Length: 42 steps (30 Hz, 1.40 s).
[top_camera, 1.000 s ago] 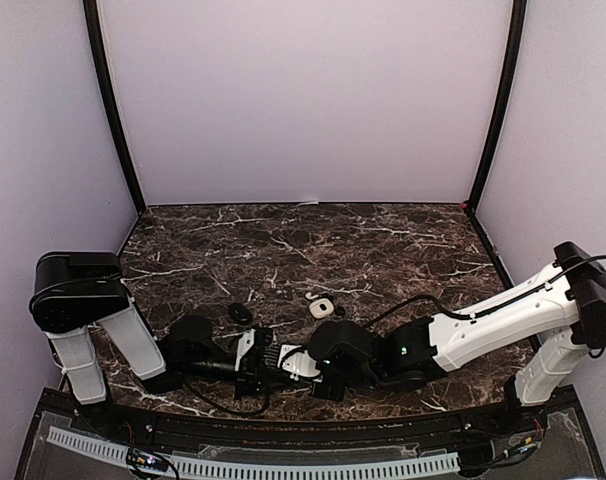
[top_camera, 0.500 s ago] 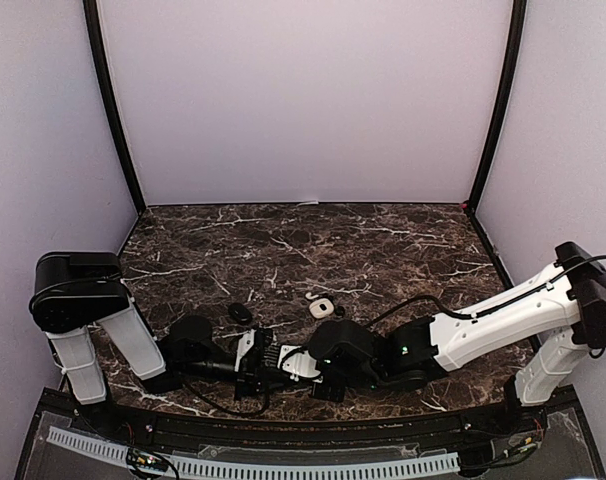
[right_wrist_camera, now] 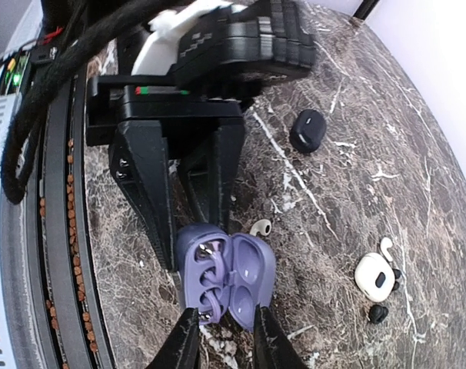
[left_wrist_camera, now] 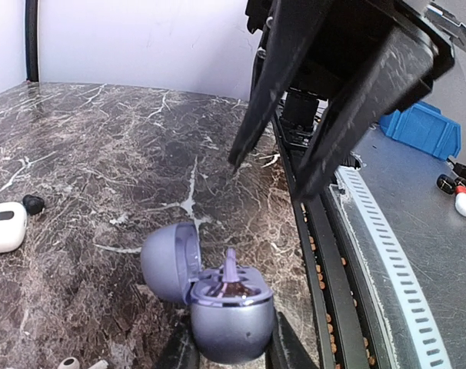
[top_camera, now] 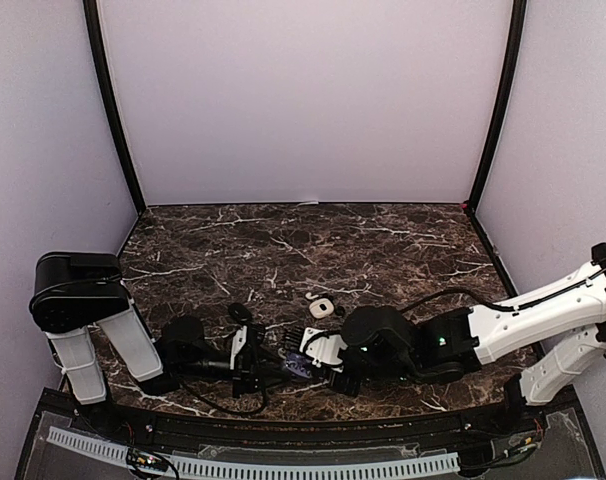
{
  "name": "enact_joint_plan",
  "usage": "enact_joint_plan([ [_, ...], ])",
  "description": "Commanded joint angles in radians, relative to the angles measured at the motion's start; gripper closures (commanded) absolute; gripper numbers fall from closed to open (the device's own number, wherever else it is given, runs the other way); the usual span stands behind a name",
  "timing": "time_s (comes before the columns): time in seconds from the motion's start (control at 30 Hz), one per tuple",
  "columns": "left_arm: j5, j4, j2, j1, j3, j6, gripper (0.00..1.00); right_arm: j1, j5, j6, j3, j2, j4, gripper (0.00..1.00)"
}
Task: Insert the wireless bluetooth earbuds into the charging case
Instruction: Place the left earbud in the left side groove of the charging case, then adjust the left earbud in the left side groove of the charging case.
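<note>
The purple charging case [left_wrist_camera: 224, 311] is held open above the marble with its lid [left_wrist_camera: 168, 261] swung aside. My left gripper [left_wrist_camera: 229, 346] is shut on its base. Two purple earbuds [right_wrist_camera: 208, 261] sit in the case's wells, and one stem [left_wrist_camera: 230, 265] pokes up. My right gripper [right_wrist_camera: 225, 334] hovers just above the case with its jaws open and nothing between them; in the left wrist view its fingers [left_wrist_camera: 267, 100] hang over the case. From the top camera, the case [top_camera: 297, 365] lies between the left gripper [top_camera: 278, 368] and the right gripper [top_camera: 313, 352].
A loose white earbud [right_wrist_camera: 260, 227] lies just past the case. Farther out are a shut black case [right_wrist_camera: 307, 129], a white case [right_wrist_camera: 374, 277], a black bud [right_wrist_camera: 377, 313] and a white bud [right_wrist_camera: 387, 244]. The table's front rail [left_wrist_camera: 325, 254] runs close beside the case.
My right arm has risen a little above the case and its jaws have opened. The purple case now shows from above. The left gripper keeps its grip.
</note>
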State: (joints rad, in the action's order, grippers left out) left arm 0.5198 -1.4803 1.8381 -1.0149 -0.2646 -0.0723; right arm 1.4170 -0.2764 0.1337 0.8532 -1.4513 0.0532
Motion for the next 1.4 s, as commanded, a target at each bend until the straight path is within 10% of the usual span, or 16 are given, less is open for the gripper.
enact_joint_plan([
  [0.0,-0.008,-0.08,-0.002,-0.005,0.019,-0.007,1.0,-0.035,0.007,-0.098,-0.046,0.066,-0.085,0.79],
  [0.2,-0.028,-0.061,-0.026,-0.005,0.019,-0.014,1.0,-0.048,0.015,-0.176,-0.069,0.085,-0.15,1.0],
  [1.37,-0.037,-0.038,-0.037,-0.005,0.012,-0.017,1.0,-0.006,-0.088,-0.151,0.032,-0.112,-0.138,1.0],
])
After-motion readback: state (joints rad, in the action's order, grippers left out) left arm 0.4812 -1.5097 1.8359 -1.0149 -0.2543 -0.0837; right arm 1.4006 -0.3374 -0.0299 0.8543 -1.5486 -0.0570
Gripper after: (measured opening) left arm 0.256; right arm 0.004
